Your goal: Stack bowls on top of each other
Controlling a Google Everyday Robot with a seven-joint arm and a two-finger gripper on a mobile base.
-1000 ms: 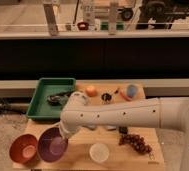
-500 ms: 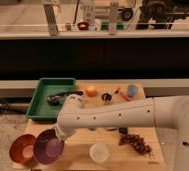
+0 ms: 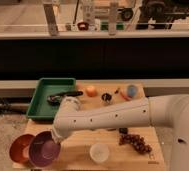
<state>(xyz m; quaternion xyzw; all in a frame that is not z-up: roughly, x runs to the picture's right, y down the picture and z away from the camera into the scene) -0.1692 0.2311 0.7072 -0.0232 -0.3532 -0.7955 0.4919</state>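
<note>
The purple bowl (image 3: 43,150) is tilted at the front left of the wooden table, overlapping the right rim of the orange-brown bowl (image 3: 19,148), which sits at the table's front left corner. My gripper (image 3: 57,140) is at the end of the white arm (image 3: 108,119), right at the purple bowl's upper right rim. The small white cup (image 3: 99,152) stands to the right of the bowls near the front edge.
A green tray (image 3: 40,95) with a dark utensil (image 3: 63,96) sits at the back left. An orange (image 3: 91,91), a small dark object (image 3: 106,97), a blue cup (image 3: 131,90) and red grapes (image 3: 136,141) lie on the table (image 3: 78,155).
The arm has swung left and carried the purple bowl toward the orange-brown bowl; the purple bowl now overlaps its right rim.
</note>
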